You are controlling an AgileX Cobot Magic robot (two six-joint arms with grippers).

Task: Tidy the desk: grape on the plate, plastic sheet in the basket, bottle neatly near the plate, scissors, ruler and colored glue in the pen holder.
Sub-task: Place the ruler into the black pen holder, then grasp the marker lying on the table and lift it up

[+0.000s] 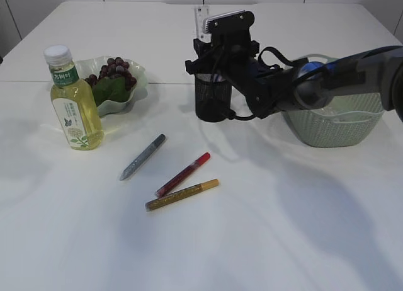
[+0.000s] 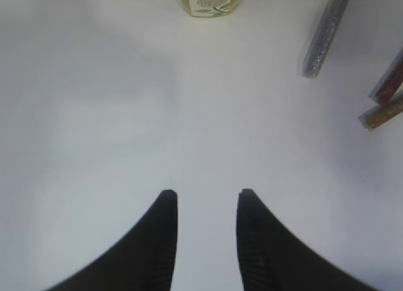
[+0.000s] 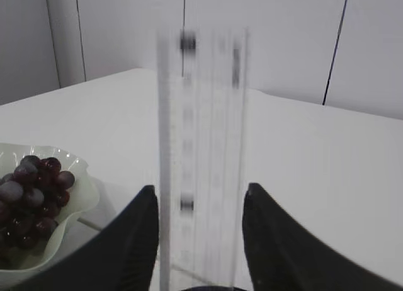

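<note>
the black mesh pen holder (image 1: 210,101) is standing upright at mid-table, and a clear ruler (image 1: 201,21) is sticking up out of it. the pale green plate (image 1: 137,77) with a wavy rim is holding a bunch of dark grapes (image 1: 113,74). the green woven basket (image 1: 334,124) is sitting at the right, its inside mostly hidden behind the right arm, so its contents cannot be told. a bottle (image 1: 72,102) of yellow liquid with a white cap is standing upright just in front of the plate's left side.

three glue pens are lying loose on the table, well apart from the holder: a silver one (image 1: 143,157), a red one (image 1: 183,174) and a gold one (image 1: 182,194), the last two nearly touching.

the right gripper (image 1: 214,55) is hanging over the pen holder. only the right wrist view is showing its two fingers (image 3: 135,240) parted on either side of the blurred ruler (image 3: 201,159), apart from its edges, so it is released rather than grasping. that view is also showing the grapes (image 3: 34,193) in the plate (image 3: 79,206).

the left gripper (image 2: 206,199) is appearing only in the left wrist view, partly spread and empty above bare table, with the bottle's base (image 2: 210,1) at the top edge and the three pen ends (image 2: 324,33) at the right.
</note>
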